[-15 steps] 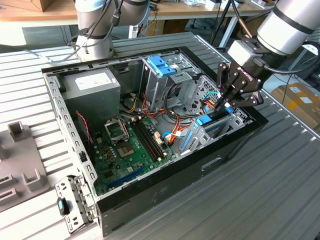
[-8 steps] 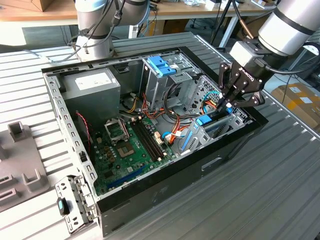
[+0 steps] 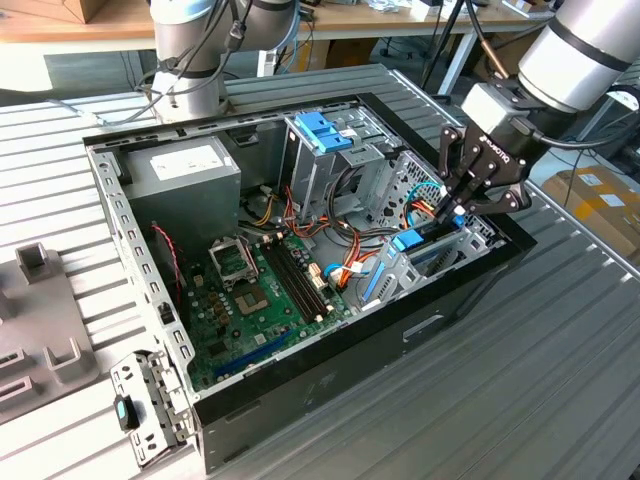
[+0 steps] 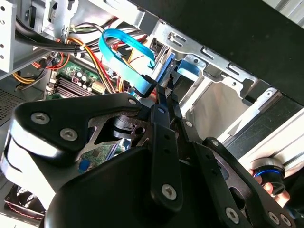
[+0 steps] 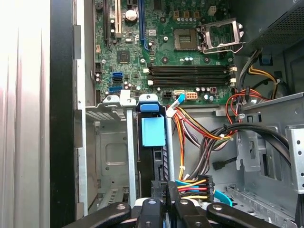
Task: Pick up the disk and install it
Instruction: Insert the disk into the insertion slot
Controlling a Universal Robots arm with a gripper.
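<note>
Install step: claw (image 3: 462, 203) closing narrowly on the disk (image 5: 153, 156), seating it in the bay directly beneath; further downward pressing seems needed

A ribbed grey metal tabletop (image 3: 560, 370) carries an open black computer case (image 3: 330, 385) lying on its side across the middle. At the tabletop's edge on the exterior view's left sits a grey moulded fixture (image 3: 40, 320). The arm's base (image 3: 190, 95) stands near the far edge.

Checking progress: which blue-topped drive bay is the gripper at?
The low bay at the case's front edge, under the gripper; the tall cage stands apart.
</note>
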